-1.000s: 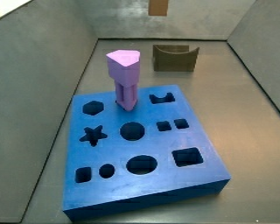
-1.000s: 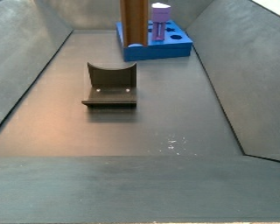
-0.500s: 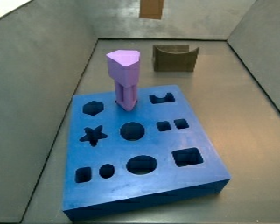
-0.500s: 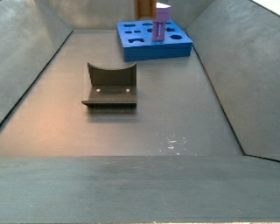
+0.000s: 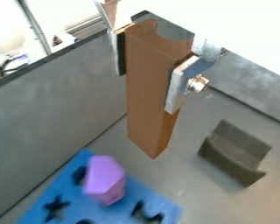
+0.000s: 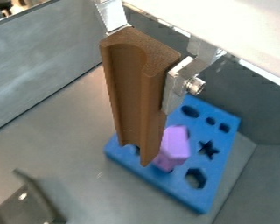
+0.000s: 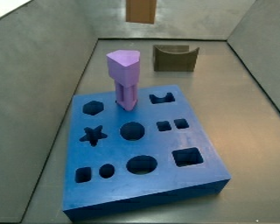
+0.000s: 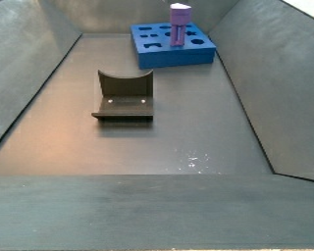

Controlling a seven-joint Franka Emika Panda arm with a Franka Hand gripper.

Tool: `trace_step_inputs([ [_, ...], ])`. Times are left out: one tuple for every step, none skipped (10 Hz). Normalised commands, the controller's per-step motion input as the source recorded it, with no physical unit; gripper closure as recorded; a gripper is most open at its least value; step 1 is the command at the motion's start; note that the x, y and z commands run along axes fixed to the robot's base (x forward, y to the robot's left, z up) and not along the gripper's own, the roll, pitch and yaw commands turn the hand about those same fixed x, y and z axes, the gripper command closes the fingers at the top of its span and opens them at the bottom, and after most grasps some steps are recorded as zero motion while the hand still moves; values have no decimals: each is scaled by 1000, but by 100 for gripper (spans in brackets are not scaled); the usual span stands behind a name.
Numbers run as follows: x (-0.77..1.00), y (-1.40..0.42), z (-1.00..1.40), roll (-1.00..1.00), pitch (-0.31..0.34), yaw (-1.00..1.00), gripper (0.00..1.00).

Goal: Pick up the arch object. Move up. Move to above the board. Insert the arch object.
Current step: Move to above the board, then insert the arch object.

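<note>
Gripper: my gripper (image 5: 150, 59) hangs high over the gray floor, its silver fingers (image 5: 184, 76) clamped on the upper part of the arch object; in both wrist views (image 6: 143, 63) a plate presses each side of the block.
Arch object: tall, slim, orange-brown block (image 5: 152, 96), wood-coloured with plain flat faces; a wrist view (image 6: 137, 103) shows a rounded groove running down one face. I see it hanging upright, clear of the floor.
Arch object from the side: only its lower end (image 7: 140, 10) shows at the top edge of a side view, above the far wall and well apart from the board.
Board: thick blue slab (image 7: 201, 133) with star, hexagon, round, square and notched cutouts, lying on the floor; it also shows at the far end of a side view (image 8: 157, 46).
Purple post (image 7: 123, 79): stands upright in the board, just beside the hexagon cutout.
Olive block: short, dark, notched piece (image 7: 175, 57) on the floor beyond the board, apart from it.
</note>
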Motion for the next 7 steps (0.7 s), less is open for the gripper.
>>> trace_step_inputs([
  [-106, -568, 176, 10, 42, 12, 100],
  [-26, -240, 92, -2, 60, 10, 100],
  [-34, 11, 0, 0, 0, 0, 100],
  [11, 71, 0, 0, 0, 69, 100],
  [211, 0, 0, 0, 0, 580, 100],
  [320, -60, -46, 47, 0, 866, 100],
  [651, -34, -3, 77, 83, 634, 100],
])
